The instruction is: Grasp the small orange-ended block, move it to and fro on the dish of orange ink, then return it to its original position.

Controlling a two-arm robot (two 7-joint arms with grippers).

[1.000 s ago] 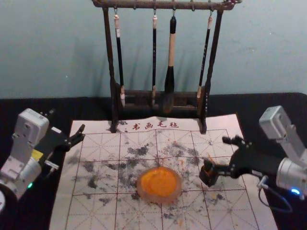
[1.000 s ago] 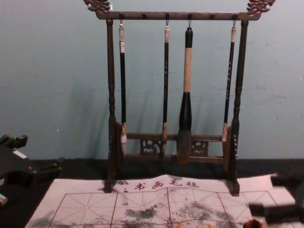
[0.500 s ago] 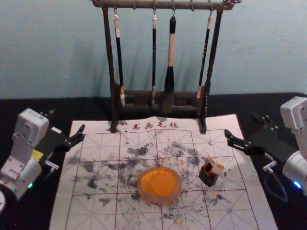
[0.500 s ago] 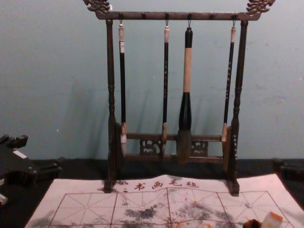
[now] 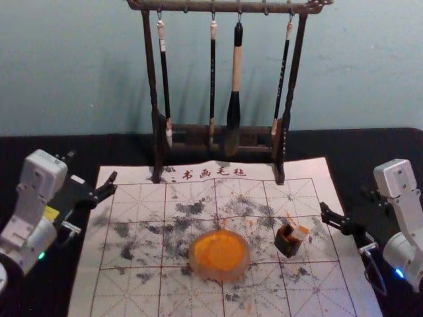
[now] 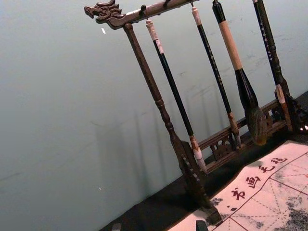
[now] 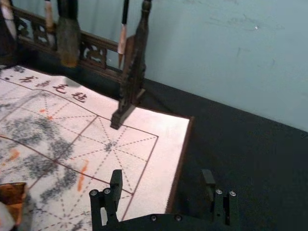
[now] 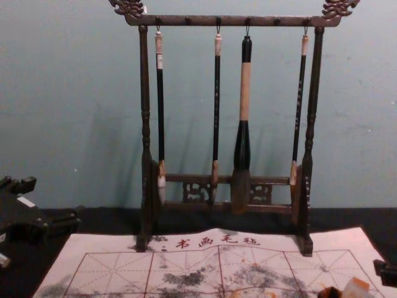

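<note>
In the head view, the dark box point(image 5: 287, 246) hid the lower end of the small block point(image 5: 300, 233). The chest view's bottom edge cropped both; the head view's top clipped the brush rack point(image 5: 228, 7).

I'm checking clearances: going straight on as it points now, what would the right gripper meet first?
The right gripper would probably meet the writing mat first, near its robot's-right edge. Its height is hard to judge, so it might instead pass over.
</note>
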